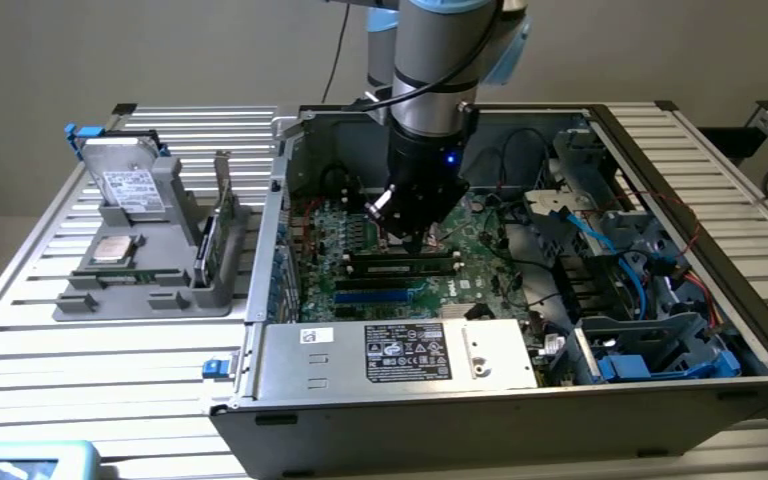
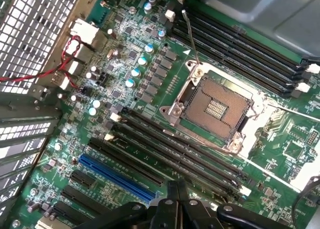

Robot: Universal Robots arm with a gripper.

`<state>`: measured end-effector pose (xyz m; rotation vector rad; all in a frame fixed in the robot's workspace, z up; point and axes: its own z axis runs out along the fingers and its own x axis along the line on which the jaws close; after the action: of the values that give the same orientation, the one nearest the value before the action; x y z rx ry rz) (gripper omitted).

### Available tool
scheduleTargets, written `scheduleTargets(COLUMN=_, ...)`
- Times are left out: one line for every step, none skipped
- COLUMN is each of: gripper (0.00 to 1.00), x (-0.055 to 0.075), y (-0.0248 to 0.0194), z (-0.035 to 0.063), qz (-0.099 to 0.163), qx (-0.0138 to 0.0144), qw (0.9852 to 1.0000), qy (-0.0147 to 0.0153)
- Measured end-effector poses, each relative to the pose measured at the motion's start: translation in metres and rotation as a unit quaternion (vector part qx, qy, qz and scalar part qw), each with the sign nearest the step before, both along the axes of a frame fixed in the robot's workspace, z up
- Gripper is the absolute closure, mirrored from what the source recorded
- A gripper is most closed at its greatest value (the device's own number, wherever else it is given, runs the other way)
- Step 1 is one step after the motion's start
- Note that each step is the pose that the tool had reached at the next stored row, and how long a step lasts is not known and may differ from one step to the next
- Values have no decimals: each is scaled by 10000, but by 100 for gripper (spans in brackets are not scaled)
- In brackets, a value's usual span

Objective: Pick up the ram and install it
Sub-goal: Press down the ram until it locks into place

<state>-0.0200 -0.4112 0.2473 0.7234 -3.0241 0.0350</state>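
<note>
1. One arm, one pincer: my gripper hangs low inside the open computer case, just above the motherboard, and its fingers are pressed together with nothing visibly pinched between them.

2. Directly below my fingertips in the exterior view lies the ram, a long dark stick sitting lengthwise in one of the black memory slots on the board. It looks seated in line with the slot, not tilted, though I cannot tell whether the end latches have snapped fully home.

3. From the wrist view I look down on the empty processor socket with its lever raised, a second bank of black slots beyond it, and the blue expansion slot near my fingers.

4. Outside the case, on the exterior view's left, the grey parts holder still carries the square silver processor chip and a hard drive; a green memory stick lies there too.

5. My judgement: pick-up and placing appear done, and I am at the pressing-in stage, shut fingertips at or just over the stick. What is left, as far as shows, is confirming it is locked down.
</note>
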Motion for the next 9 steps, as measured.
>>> scheduleTargets(gripper=89, x=0, y=0, z=-1, qz=-61, qx=-2, qw=10000, qy=-1)
scheduleTargets(gripper=89, x=0, y=1, z=-1, qz=-123, qx=-5, qw=9999, qy=-2)
scheduleTargets(gripper=89, x=0, y=0, z=-1, qz=-185, qx=-9, qw=9998, qy=-3)
scheduleTargets(gripper=89, x=0, y=1, z=-1, qz=-244, qx=-13, qw=9997, qy=-3)
scheduleTargets(gripper=89, x=0, y=1, z=-2, qz=-301, qx=-20, qw=9995, qy=-4)
scheduleTargets(gripper=89, x=1, y=1, z=-3, qz=-357, qx=-30, qw=9994, qy=-5)
scheduleTargets(gripper=89, x=1, y=1, z=-2, qz=-410, qx=-41, qw=9991, qy=-6)
scheduleTargets(gripper=89, x=0, y=1, z=-2, qz=-463, qx=-52, qw=9989, qy=-6)
scheduleTargets(gripper=89, x=0, y=1, z=-2, qz=-518, qx=-63, qw=9986, qy=-7)
